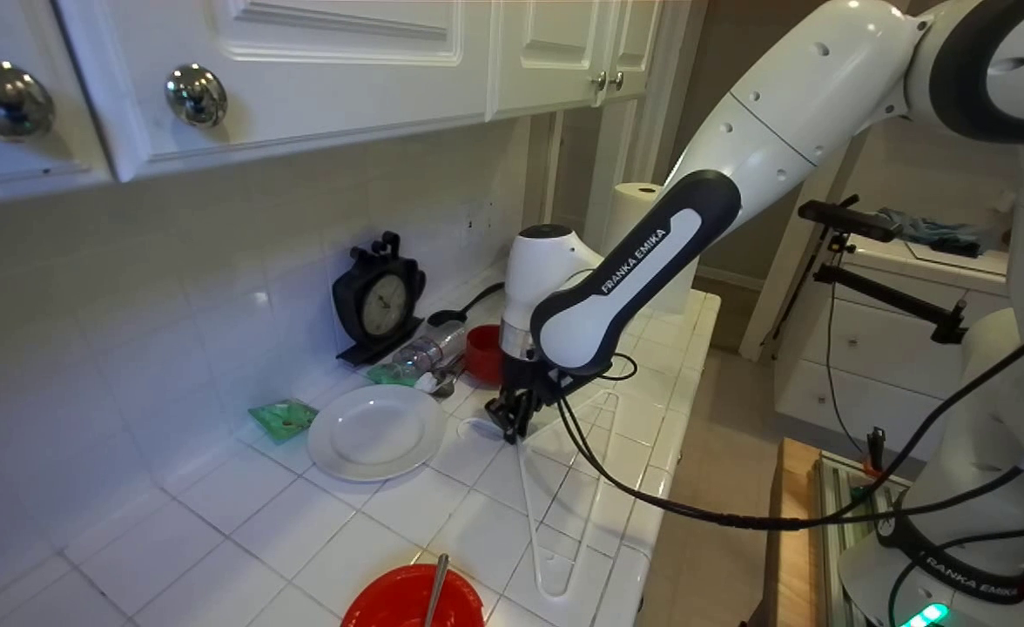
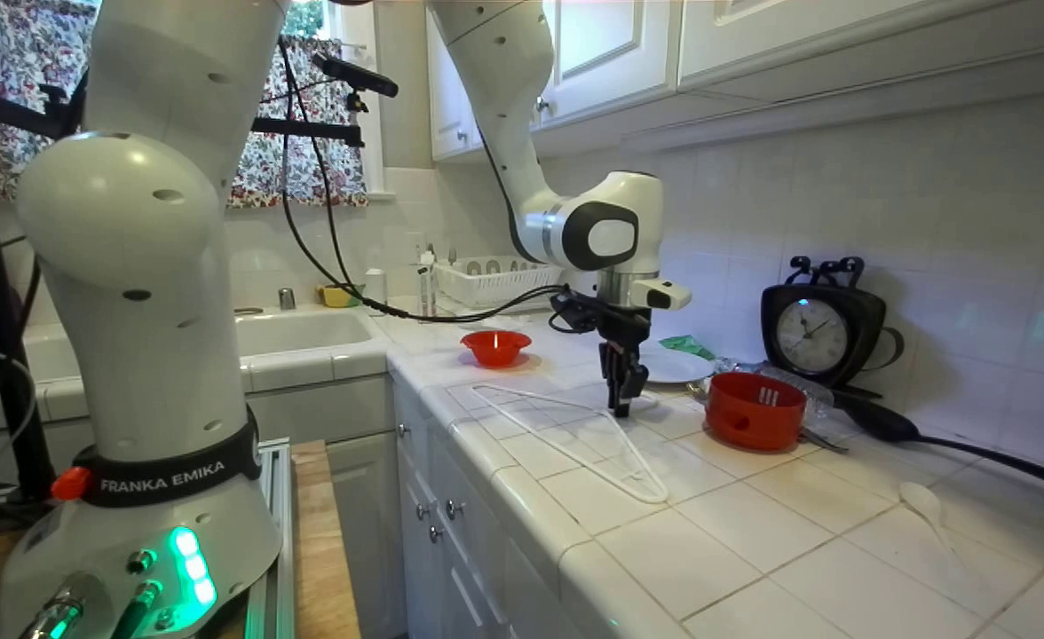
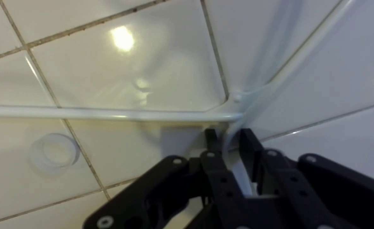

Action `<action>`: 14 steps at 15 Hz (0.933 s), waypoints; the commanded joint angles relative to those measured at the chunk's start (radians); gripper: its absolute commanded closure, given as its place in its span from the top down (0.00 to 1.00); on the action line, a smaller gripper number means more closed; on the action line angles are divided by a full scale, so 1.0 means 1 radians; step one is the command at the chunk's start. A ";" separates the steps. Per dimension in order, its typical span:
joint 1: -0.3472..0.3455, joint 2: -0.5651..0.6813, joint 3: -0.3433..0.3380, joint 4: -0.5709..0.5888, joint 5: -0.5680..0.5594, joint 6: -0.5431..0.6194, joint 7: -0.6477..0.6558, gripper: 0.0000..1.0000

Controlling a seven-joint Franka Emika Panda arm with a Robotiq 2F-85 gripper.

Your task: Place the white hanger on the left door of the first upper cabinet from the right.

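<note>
The white hanger [image 1: 526,492] lies flat on the tiled counter; it also shows in an exterior view [image 2: 639,453] and in the wrist view [image 3: 120,114]. My gripper [image 1: 509,435] points down at the hanger's hook end, and shows in an exterior view [image 2: 620,410] too. In the wrist view my gripper [image 3: 226,140] has its fingers partly open on either side of the hook, with gaps visible beside it. The left door [image 1: 562,39] of the first upper cabinet from the right [image 1: 634,39] is shut, with a small knob. Its top is out of view.
A white plate [image 1: 377,435], a black clock-scale [image 1: 381,300], a red cup [image 2: 755,413] and clear plastic [image 1: 425,353] stand or lie near the gripper. A red bowl [image 1: 412,601] with a spoon is on the counter. A paper towel roll [image 1: 634,209] stands behind the arm.
</note>
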 commanded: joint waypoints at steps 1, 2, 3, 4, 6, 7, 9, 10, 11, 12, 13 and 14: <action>0.013 0.032 -0.013 0.036 -0.029 -0.027 0.032 0.09; 0.013 0.040 -0.015 0.043 -0.031 -0.031 0.033 0.11; 0.016 0.047 -0.018 0.049 -0.037 -0.033 0.039 0.10; 0.014 0.054 -0.015 0.057 -0.033 -0.039 0.035 0.07; 0.012 0.034 -0.010 0.050 -0.024 -0.053 0.032 0.06; 0.005 0.005 0.002 0.029 -0.007 -0.055 0.016 0.06; -0.001 -0.050 0.016 -0.021 0.009 -0.029 0.002 0.06; -0.001 -0.068 0.019 -0.038 0.012 -0.017 0.002 0.05; -0.013 -0.097 0.035 -0.064 0.034 -0.007 -0.024 0.05; -0.018 -0.124 0.044 -0.094 0.045 0.029 -0.038 0.05; -0.016 -0.154 0.044 -0.129 0.047 0.081 -0.032 0.05; -0.020 -0.183 0.051 -0.163 0.059 0.125 -0.040 0.05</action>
